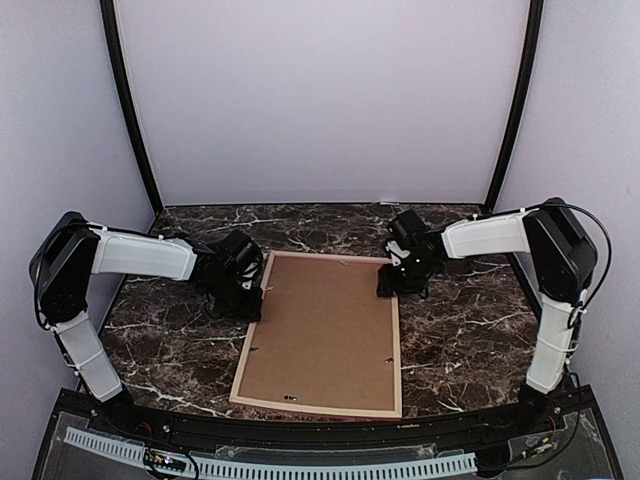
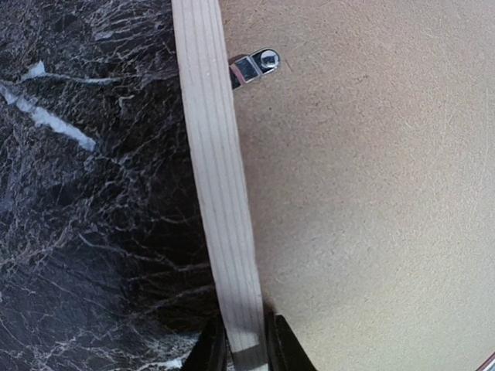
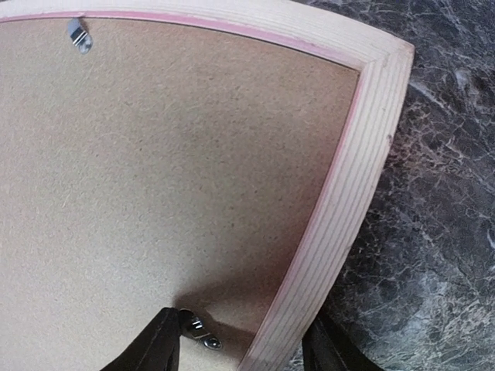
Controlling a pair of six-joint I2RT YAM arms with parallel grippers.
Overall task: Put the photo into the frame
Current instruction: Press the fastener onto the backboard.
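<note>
The frame [image 1: 248, 350] lies face down at centre, backing board [image 1: 320, 330] fitted; the photo is unseen; left gripper [image 2: 246, 348] clamps its left rail; right gripper [image 3: 240, 344] stands apart astride the upper-right rail; closing there may snag the clip [image 3: 203, 332], skewing the frame.

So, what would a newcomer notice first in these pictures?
A large wooden frame lies face down in the middle of the dark marble table, its brown backing board up. The left gripper pinches its left rail, and the right gripper straddles the right rail with jaws apart, both near the far end.
</note>
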